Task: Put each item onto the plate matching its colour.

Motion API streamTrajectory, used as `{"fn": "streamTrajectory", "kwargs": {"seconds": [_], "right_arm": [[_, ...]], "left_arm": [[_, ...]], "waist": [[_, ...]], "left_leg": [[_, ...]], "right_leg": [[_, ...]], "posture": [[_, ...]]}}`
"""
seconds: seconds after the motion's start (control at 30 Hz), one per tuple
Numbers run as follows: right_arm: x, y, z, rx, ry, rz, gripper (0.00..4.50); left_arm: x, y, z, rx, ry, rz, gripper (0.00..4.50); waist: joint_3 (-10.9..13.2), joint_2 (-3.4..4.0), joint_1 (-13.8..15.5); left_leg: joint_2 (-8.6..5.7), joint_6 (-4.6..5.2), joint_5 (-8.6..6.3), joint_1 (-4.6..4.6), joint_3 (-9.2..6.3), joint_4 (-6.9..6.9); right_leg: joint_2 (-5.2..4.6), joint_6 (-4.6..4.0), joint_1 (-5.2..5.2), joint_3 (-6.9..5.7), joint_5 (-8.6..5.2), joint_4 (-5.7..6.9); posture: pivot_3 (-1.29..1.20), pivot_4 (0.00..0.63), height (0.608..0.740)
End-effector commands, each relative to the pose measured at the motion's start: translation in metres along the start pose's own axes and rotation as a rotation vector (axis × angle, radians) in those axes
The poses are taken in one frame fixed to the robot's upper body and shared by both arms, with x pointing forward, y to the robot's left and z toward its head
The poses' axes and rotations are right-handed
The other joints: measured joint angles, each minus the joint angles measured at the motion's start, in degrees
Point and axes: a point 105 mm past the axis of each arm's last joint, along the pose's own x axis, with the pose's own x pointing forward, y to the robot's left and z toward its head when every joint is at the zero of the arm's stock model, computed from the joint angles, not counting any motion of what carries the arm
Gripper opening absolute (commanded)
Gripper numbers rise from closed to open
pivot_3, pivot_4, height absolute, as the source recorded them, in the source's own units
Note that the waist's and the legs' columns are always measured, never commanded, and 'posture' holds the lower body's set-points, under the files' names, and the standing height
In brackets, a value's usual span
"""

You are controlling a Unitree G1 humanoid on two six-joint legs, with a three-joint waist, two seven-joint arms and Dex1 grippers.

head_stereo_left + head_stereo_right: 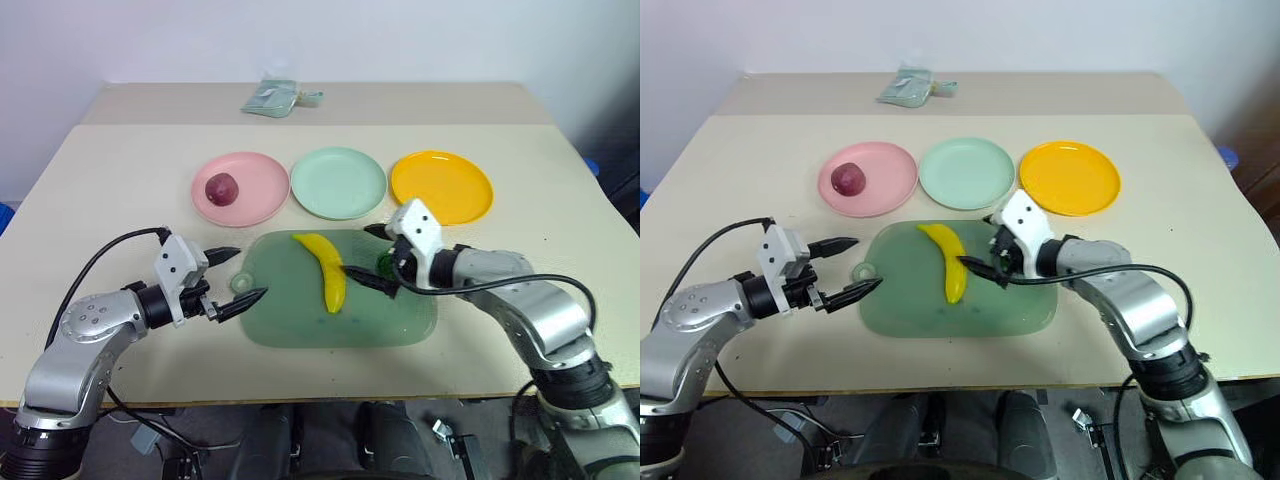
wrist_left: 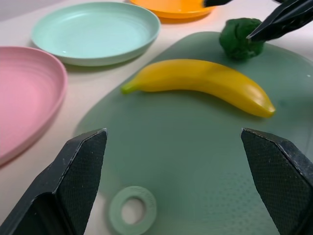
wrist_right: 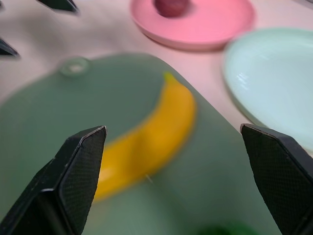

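A pale table (image 1: 120, 170) stretches before me, and on its near middle lies the green cutting board (image 1: 300, 320), handle hole to the left. Beyond it stand three plates in a row: the pink plate (image 1: 255, 200) on the left, the mint green plate (image 1: 338, 182) in the middle, the yellow-orange plate (image 1: 441, 186) on the right. My left gripper (image 1: 238, 275) hovers at the board's left edge, fingers spread wide and empty. My right gripper (image 1: 372, 255) hangs over the board's far right part, jaws wide apart, holding nothing. The banana (image 1: 326, 269) lies on the board, just left of my right gripper. The maroon fruit (image 1: 221, 187) sits on the pink plate. The green broccoli ball (image 2: 240, 37) rests on the board beside my right fingertips.
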Motion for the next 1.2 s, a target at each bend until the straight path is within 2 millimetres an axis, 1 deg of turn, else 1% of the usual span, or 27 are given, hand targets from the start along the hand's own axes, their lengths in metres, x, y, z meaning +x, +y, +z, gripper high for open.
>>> {"fn": "streamTrajectory", "kwargs": {"seconds": [0.03, 0.13, 0.2, 0.43, 0.53, 0.63, 0.73, 0.77, 0.83, 0.9, 0.97, 1.07, 1.13, 1.17, 1.2], "right_arm": [[0.019, -0.006, 0.005, 0.026, 0.057, -0.069, 4.50], [0.032, -0.013, 0.001, 0.058, 0.125, -0.130, 4.50], [0.037, -0.015, -0.002, 0.083, 0.157, -0.156, 4.50], [0.043, -0.010, -0.012, 0.149, 0.236, -0.165, 4.50], [0.046, -0.013, -0.015, 0.159, 0.259, -0.187, 4.50], [0.048, -0.013, -0.016, 0.150, 0.270, -0.197, 3.63], [0.051, -0.010, -0.011, 0.137, 0.259, -0.191, 2.06], [0.052, -0.009, -0.009, 0.130, 0.253, -0.186, 1.62], [0.054, -0.006, -0.004, 0.088, 0.232, -0.175, 1.62], [0.056, -0.001, 0.010, 0.018, 0.160, -0.146, 1.62], [0.056, 0.003, 0.022, -0.013, 0.101, -0.126, 1.62], [0.050, -0.004, 0.054, -0.004, -0.032, -0.144, 1.62], [0.041, -0.025, 0.069, 0.017, -0.088, -0.219, 1.62], [0.034, -0.042, 0.074, 0.032, -0.103, -0.287, 1.62], [0.024, -0.065, 0.077, 0.052, -0.109, -0.377, 1.62]], "left_arm": [[-0.004, -0.001, 0.004, 0.027, -0.008, 0.000, 4.45], [-0.009, -0.001, -0.001, 0.026, 0.013, 0.017, 4.45], [-0.012, -0.002, -0.003, 0.025, 0.018, 0.027, 4.45], [-0.019, -0.004, -0.002, 0.011, 0.009, 0.068, 4.45], [-0.020, -0.004, -0.001, 0.006, -0.001, 0.078, 4.45], [-0.020, -0.004, -0.001, 0.003, -0.007, 0.084, 4.50], [-0.019, -0.002, 0.000, 0.006, -0.011, 0.088, 4.50], [-0.018, -0.001, 0.000, 0.006, -0.013, 0.089, 4.50], [-0.017, 0.000, 0.001, 0.007, -0.014, 0.089, 4.50], [-0.016, 0.000, 0.001, 0.009, -0.017, 0.088, 4.50], [-0.015, 0.001, 0.001, 0.009, -0.020, 0.087, 4.50], [-0.011, 0.000, 0.002, 0.009, -0.030, 0.077, 4.50], [-0.009, -0.002, 0.003, 0.009, -0.034, 0.068, 4.50], [-0.008, -0.004, 0.003, 0.008, -0.038, 0.062, 4.50], [-0.006, -0.006, 0.004, 0.007, -0.044, 0.054, 4.50]], "waist": [[0.0, 0.01, -0.1], [0.0, 0.01, 0.1], [0.0, 0.01, 0.2], [0.0, 0.05, -0.2], [0.0, 0.05, -0.4], [0.0, 0.05, -0.8], [0.0, 0.05, -1.0], [0.0, 0.06, -1.1], [0.0, 0.05, -1.1], [0.0, 0.06, -1.1], [0.0, 0.06, -1.1], [0.0, 0.06, -1.1], [0.0, 0.07, -1.0], [0.0, 0.07, -1.0], [0.0, 0.07, -0.9]], "left_leg": [[0.00, 0.00, 0.00, 0.00, 0.00, 0.00], [-0.01, 0.00, 0.00, 0.00, 0.00, 0.00], [-0.04, 0.00, 0.00, -0.01, -0.01, -0.01], [-0.03, -0.01, 0.00, -0.02, 0.00, -0.05], [-0.04, -0.01, 0.00, -0.02, 0.01, -0.08], [-0.04, -0.01, 0.00, -0.02, 0.01, -0.09], [-0.04, -0.02, 0.01, -0.02, 0.03, -0.15], [-0.04, -0.03, 0.02, -0.02, 0.03, -0.17], [-0.04, -0.05, 0.03, -0.02, 0.03, -0.19], [-0.04, -0.05, 0.03, -0.02, 0.04, -0.20], [-0.04, -0.05, 0.03, -0.02, 0.04, -0.21], [-0.04, -0.05, 0.03, -0.02, 0.05, -0.21], [-0.04, -0.05, 0.03, -0.02, 0.05, -0.21], [-0.04, -0.05, 0.03, -0.01, 0.05, -0.21], [-0.05, -0.05, 0.03, -0.02, 0.04, -0.21]], "right_leg": [[0.00, 0.00, 0.00, 0.00, 0.00, 0.01], [-0.01, -0.01, -0.02, 0.00, 0.00, 0.02], [-0.02, -0.01, -0.02, 0.00, 0.00, 0.01], [-0.01, -0.01, -0.06, 0.00, 0.00, 0.02], [-0.01, -0.01, -0.07, 0.00, 0.00, 0.02], [0.01, -0.01, -0.07, -0.01, 0.00, 0.02], [0.02, -0.01, -0.09, -0.01, 0.00, 0.02], [0.02, -0.01, -0.10, 0.00, 0.00, 0.02], [0.04, -0.01, -0.10, -0.01, 0.00, 0.02], [0.04, -0.01, -0.10, 0.00, 0.00, 0.02], [0.04, -0.01, -0.11, 0.00, 0.00, 0.01], [0.04, 0.00, -0.11, 0.00, 0.00, 0.02], [0.04, 0.00, -0.11, 0.00, 0.00, 0.01], [0.04, 0.00, -0.11, 0.00, 0.00, 0.02], [0.04, 0.00, -0.11, -0.01, 0.00, 0.02]], "posture": [[0.00, 0.150, 0.740], [0.00, 0.150, 0.740], [0.00, 0.150, 0.740], [0.00, 0.150, 0.740], [0.00, 0.150, 0.740], [0.00, 0.150, 0.740], [0.00, 0.150, 0.740], [0.00, 0.150, 0.740], [0.00, 0.150, 0.740], [0.00, 0.150, 0.740], [0.00, 0.150, 0.740], [0.00, 0.150, 0.740], [0.00, 0.150, 0.740], [0.00, 0.150, 0.740], [0.00, 0.150, 0.740]]}}
